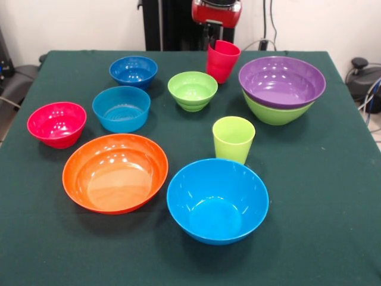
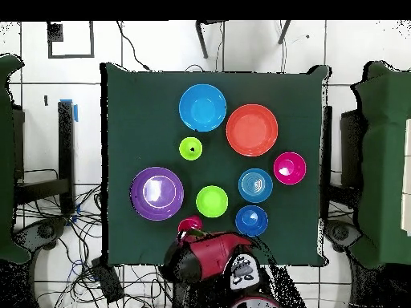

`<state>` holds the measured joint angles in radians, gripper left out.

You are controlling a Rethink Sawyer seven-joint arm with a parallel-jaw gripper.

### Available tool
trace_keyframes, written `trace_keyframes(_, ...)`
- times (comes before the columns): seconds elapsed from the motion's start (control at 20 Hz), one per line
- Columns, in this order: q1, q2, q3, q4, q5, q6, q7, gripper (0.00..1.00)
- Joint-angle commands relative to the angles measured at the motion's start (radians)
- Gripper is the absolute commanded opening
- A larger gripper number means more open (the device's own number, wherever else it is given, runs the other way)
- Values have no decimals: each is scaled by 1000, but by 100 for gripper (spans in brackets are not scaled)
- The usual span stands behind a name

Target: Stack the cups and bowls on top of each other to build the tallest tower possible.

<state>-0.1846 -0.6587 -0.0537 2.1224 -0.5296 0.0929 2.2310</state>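
Purple bowl sits nested in the green bowl as base, we note; end effector grips the tilted red cup beside it, grip unconfirmed.

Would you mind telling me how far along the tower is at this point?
Done: the purple bowl sits nested in the large green bowl. In hand: the arm is right above the red cup, which looks tilted at the table's far edge; its grip is hidden. Left: the green cup and the six other bowls, including the orange bowl, stand separately.
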Motion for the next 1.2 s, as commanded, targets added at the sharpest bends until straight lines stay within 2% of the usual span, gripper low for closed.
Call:
trace_keyframes(0.05,-52,46,144,-44,-23,45,-17,0)
trace_keyframes(0.25,-39,89,122,-76,-45,20,-14,0)
trace_keyframes(0.45,-35,90,118,-75,-51,24,-17,0)
trace_keyframes(0.85,-54,92,160,-74,-31,41,-18,0)
trace_keyframes(1.05,-72,35,209,-53,14,114,-28,0)
trace_keyframes(1.2,-90,-39,255,-25,57,192,-40,0)
